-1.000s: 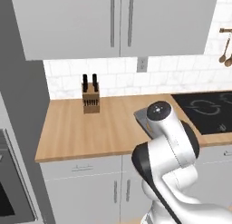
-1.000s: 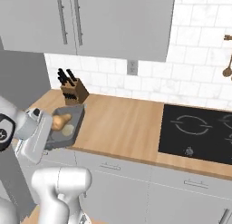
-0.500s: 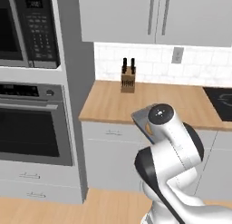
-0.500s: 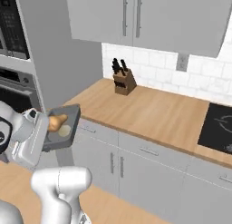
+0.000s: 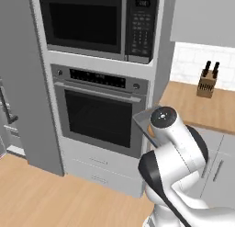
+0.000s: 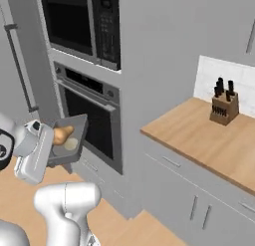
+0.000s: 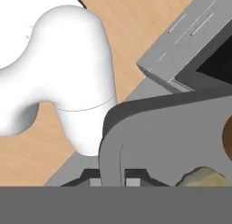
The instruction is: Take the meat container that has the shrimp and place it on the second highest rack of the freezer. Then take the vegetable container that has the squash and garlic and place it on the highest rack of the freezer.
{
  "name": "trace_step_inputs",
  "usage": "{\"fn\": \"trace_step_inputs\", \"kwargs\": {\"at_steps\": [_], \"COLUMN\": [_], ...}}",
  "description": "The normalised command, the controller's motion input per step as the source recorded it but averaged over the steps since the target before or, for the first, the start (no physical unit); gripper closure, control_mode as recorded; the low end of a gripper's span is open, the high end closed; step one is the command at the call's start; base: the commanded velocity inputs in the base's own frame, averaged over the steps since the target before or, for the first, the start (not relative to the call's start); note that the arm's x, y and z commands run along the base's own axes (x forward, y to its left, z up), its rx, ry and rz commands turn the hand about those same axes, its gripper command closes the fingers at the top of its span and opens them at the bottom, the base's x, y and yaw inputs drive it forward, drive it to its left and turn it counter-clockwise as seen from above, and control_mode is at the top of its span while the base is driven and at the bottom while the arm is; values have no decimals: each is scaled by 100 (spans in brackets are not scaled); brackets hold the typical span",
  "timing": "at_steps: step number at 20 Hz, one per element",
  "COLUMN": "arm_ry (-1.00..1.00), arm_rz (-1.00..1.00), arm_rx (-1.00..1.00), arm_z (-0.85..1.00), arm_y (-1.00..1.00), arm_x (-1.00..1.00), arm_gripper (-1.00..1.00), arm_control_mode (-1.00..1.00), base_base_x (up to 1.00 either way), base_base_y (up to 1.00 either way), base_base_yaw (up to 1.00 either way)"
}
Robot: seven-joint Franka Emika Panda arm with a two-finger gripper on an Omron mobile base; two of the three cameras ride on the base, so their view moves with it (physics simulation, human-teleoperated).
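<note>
My gripper is shut on the rim of the grey vegetable container, and holds it level in front of the wall oven. Inside lie the orange squash and the pale garlic; the hand view shows the garlic close by the rim. In the left base view the container's edge peeks out behind my wrist. The freezer's dark bar handle stands at the far left, and again at the upper left. Its racks are hidden. The meat container with the shrimp is out of view.
A black-glass wall oven with a microwave above it stands right ahead. To the right runs a wooden counter with a knife block. Wooden floor lies open to the left.
The base has driven and turned left: counter and cooktop slid off to the right, and oven, microwave and freezer handle came into view. The container stays in my grip.
</note>
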Motion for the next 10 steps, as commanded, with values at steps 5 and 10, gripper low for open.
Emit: {"fn": "trace_step_inputs", "kwargs": {"at_steps": [5, 10], "arm_ry": [0, 0], "arm_rz": [0, 0], "arm_rx": [0, 0], "arm_z": [0, 0], "arm_y": [0, 0], "arm_x": [0, 0], "arm_gripper": [100, 100], "arm_control_mode": [100, 100], "base_base_x": [14, 64], "base_base_y": [99, 91], "base_base_yaw": [43, 29]}}
